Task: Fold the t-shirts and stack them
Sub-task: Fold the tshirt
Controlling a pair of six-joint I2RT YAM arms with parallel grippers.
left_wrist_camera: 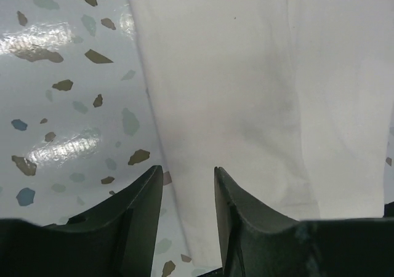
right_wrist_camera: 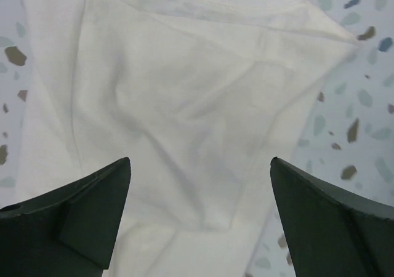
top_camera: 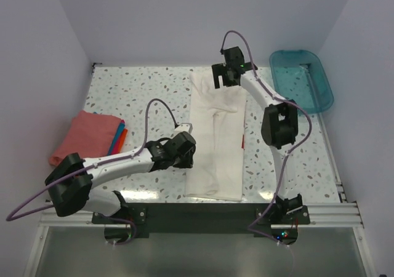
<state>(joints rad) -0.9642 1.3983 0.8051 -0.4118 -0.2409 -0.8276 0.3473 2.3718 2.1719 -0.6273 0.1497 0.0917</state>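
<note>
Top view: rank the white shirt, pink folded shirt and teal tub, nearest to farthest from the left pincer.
1. White shirt, just right of the left pincer.
2. Pink folded shirt, off to its left.
3. Teal tub, far right corner.

Reaches low and rightward with the white-and-black left arm point(top_camera: 123, 162), holding the black two-finger left gripper point(left_wrist_camera: 188, 172) narrowly parted. Stretches far forward with the right arm point(top_camera: 280, 124), holding the right gripper point(right_wrist_camera: 200, 163) spread wide, aimed downward.

Bright, even light from above; the glossy desk point(left_wrist_camera: 58, 148) shows white glare patches, shadows soft, left pincer point(left_wrist_camera: 188, 173) slightly blurred.
</note>
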